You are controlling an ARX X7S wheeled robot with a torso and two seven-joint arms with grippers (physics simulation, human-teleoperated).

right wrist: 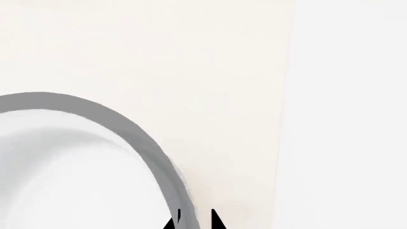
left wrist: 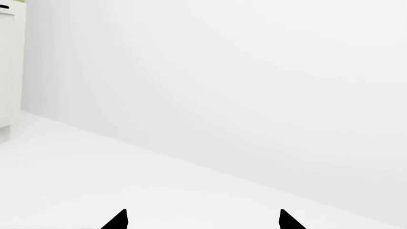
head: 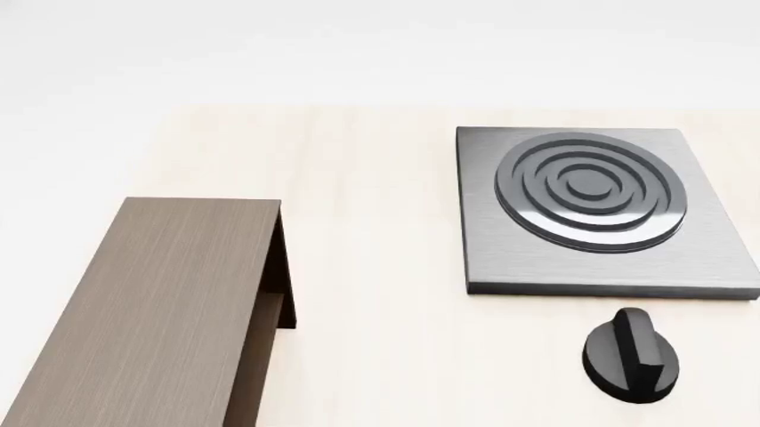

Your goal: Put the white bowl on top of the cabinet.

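The white bowl (right wrist: 64, 167) fills the near part of the right wrist view, with its grey-shaded thick rim (right wrist: 143, 138) curving down between my fingertips. My right gripper (right wrist: 196, 220) is shut on the bowl's rim, one finger inside and one outside, over the pale wooden table (right wrist: 210, 71). The cabinet (head: 155, 311) is a long dark brown wood-grain box at the left of the head view, with a recessed shelf at its far right end. My left gripper (left wrist: 202, 220) is open and empty, facing a white wall. Neither gripper nor the bowl shows in the head view.
A grey square stove plate (head: 594, 205) with ring burners lies at the right of the table (head: 368, 222). A black knob (head: 632, 354) sits in front of it. A white cupboard door (left wrist: 9, 67) is at the edge of the left wrist view.
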